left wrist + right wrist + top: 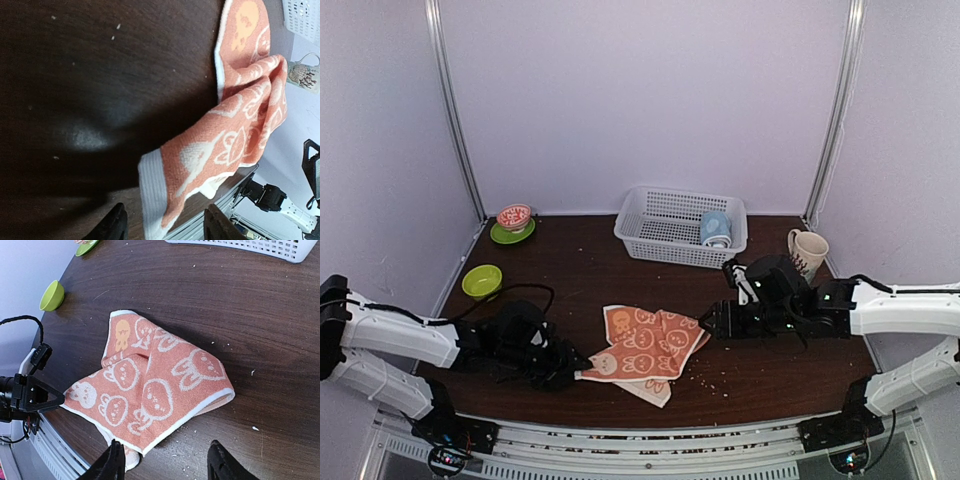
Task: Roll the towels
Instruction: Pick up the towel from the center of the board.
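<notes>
Top view: orange towel (pixel 645 348) rumpled and half-folded on table (pixel 570 260), well in front of white basket (pixel 675 235), toward the arm bases. Not yet rolled. Inside the basket, at its right end: blue towel (pixel 716 228), apparently rolled already. Low at the orange towel's corner farthest from the basket: left gripper (pixel 582 372). At the towel edge below the basket's right end: right gripper (pixel 706 322). Probable reason for the flanking pose: one arm per end, to straighten the cloth before rolling.

Left wrist view: left gripper (pixel 165 227) open, fingers (pixel 114 225) either side of the hemmed towel corner, gaps visible, no pinch. Basket barely in frame, top right, beyond the towel.

Right wrist view: right gripper (pixel 165 465) parted, holding nothing. Towel's near edge just ahead of the tips, partly between them. Basket at top, well beyond the towel. Overlapping folds across the cloth, so flattening judged necessary first.
</notes>
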You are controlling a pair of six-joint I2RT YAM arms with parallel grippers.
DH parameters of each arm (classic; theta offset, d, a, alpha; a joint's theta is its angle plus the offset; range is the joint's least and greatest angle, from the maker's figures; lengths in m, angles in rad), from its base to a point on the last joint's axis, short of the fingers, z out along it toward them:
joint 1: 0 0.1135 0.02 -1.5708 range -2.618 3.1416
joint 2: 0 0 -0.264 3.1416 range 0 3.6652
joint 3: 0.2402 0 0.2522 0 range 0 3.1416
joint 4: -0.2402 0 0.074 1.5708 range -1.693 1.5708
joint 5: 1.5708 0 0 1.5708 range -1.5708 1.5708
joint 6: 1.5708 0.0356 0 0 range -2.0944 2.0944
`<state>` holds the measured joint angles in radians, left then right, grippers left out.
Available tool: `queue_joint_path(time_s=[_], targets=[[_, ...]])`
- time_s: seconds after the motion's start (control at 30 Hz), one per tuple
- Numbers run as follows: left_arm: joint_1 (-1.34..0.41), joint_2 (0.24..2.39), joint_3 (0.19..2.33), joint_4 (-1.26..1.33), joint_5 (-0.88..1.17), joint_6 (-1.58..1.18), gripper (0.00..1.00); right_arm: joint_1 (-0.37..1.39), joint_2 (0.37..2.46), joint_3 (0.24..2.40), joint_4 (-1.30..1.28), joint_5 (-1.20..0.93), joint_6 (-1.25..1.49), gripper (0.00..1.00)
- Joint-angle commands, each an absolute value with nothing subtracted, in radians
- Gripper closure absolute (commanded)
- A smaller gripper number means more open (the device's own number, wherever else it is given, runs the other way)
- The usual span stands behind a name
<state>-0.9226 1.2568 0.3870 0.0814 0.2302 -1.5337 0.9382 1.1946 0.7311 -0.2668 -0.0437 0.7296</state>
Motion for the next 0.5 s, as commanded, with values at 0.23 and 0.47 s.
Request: queue_joint_path(time_s=[0.23, 0.47], targets=[[-0.9, 1.267, 0.372, 0.19, 0.247, -1.563, 0.91, 0.942, 1.141, 0.742, -0.307, 0.026, 0.731, 0.43], [-0.888, 1.114, 0.566, -0.089, 0.134, -1.385, 1.0, 0.942, 1.086, 0.75, -0.338, 0.067, 0.696, 0.43]])
